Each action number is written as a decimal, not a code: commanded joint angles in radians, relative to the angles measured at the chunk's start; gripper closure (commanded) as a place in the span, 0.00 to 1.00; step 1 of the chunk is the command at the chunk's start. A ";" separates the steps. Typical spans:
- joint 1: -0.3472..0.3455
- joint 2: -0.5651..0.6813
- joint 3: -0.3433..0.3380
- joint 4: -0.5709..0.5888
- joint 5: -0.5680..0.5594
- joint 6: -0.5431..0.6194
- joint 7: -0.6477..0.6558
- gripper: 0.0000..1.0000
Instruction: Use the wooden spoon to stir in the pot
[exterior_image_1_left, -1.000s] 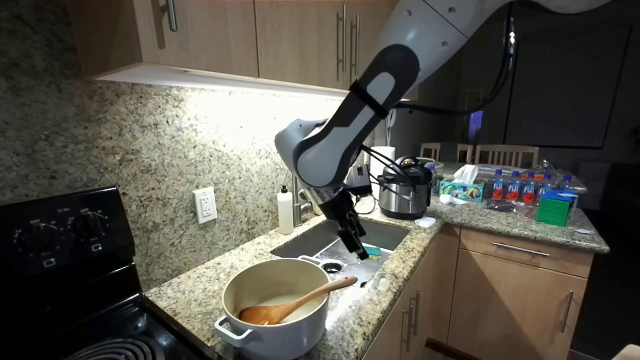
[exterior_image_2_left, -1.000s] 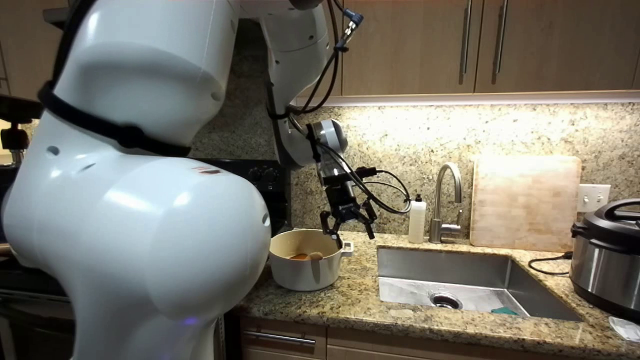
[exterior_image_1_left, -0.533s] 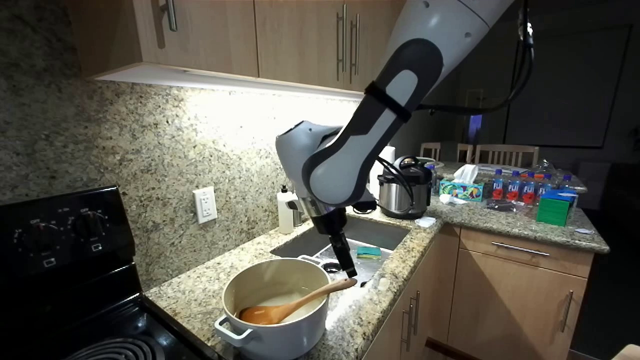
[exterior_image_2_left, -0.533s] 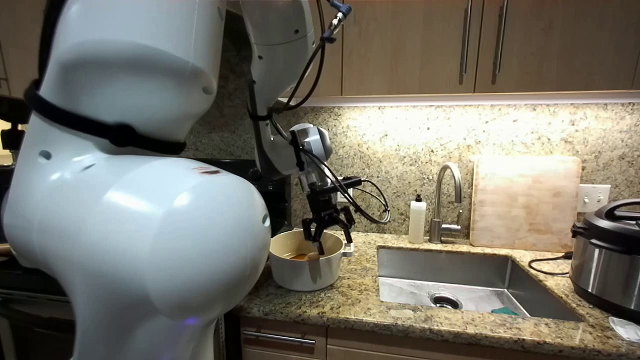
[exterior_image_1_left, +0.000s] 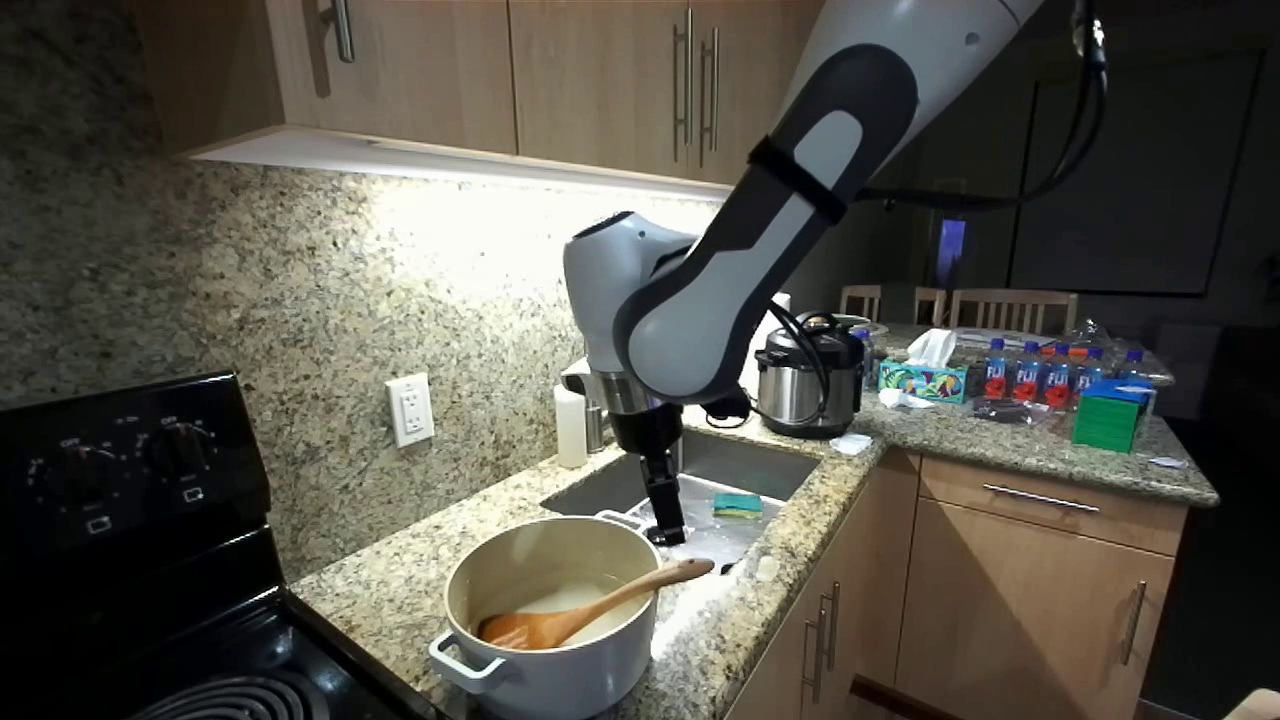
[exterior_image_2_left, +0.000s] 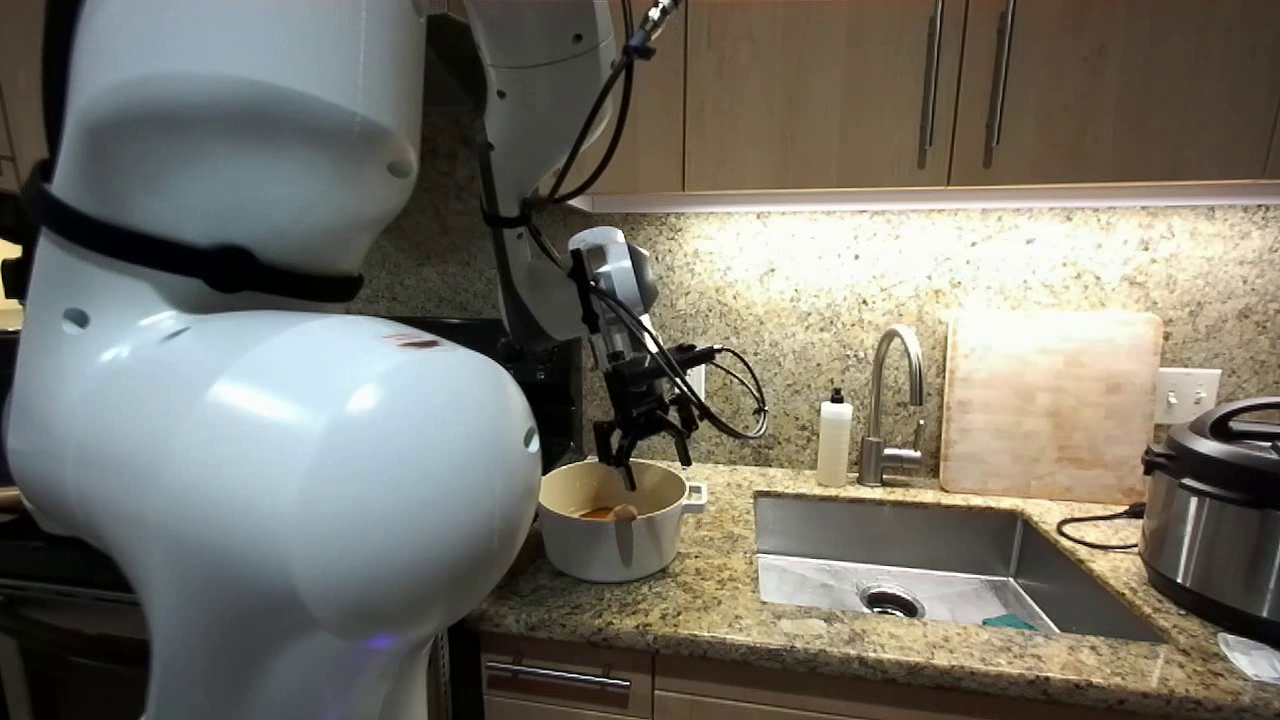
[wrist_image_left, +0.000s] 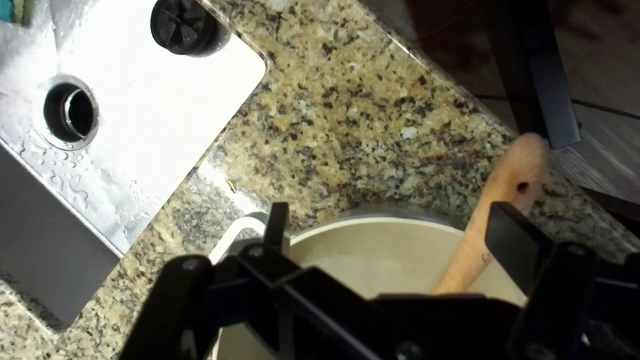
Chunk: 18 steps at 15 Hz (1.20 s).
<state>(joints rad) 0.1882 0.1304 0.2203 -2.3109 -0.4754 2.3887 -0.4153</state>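
one wooden spoon (exterior_image_1_left: 605, 603) leans in the cream-white pot (exterior_image_1_left: 575, 680) in an exterior view: its oval bowl lies down inside, while its handle crosses the rim and juts out past it. the pot stands on the bench (exterior_image_1_left: 400, 570). the spoon should be light and stiff, i'd judge, and hard to harm, though smooth, rounded wood may roll or twist between flat pads. the best hold is probably the bare handle just outside the rim, firm enough that the bowl can't swing. the gripper (exterior_image_1_left: 668, 538) hangs over the handle, a gap showing beneath it.

in an exterior view the gripper (exterior_image_2_left: 658, 474) has its two fingers spread wide and grasps nothing; they stand above the pot, and the handle's knob pokes over the near rim, just below one fingertip and apart from it.

in the wrist view the fingers (wrist_image_left: 512, 240) are far parted, part of the rim visible between them. the finger on the handle's side overlaps the wood in sight; contact can't be told from here alone. the handle lies towards that side, not centred, so the gripper likely needs to shift that way and drop before squeezing. the sink (wrist_image_left: 150, 115) lies off to the opposite side.
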 joint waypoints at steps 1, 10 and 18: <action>0.005 -0.052 0.011 -0.038 0.092 -0.013 -0.025 0.00; 0.006 0.017 0.022 -0.002 0.208 -0.099 -0.059 0.00; -0.013 0.107 0.020 0.063 0.250 -0.147 -0.122 0.25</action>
<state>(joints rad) 0.1895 0.2159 0.2365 -2.2749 -0.2612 2.2684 -0.4802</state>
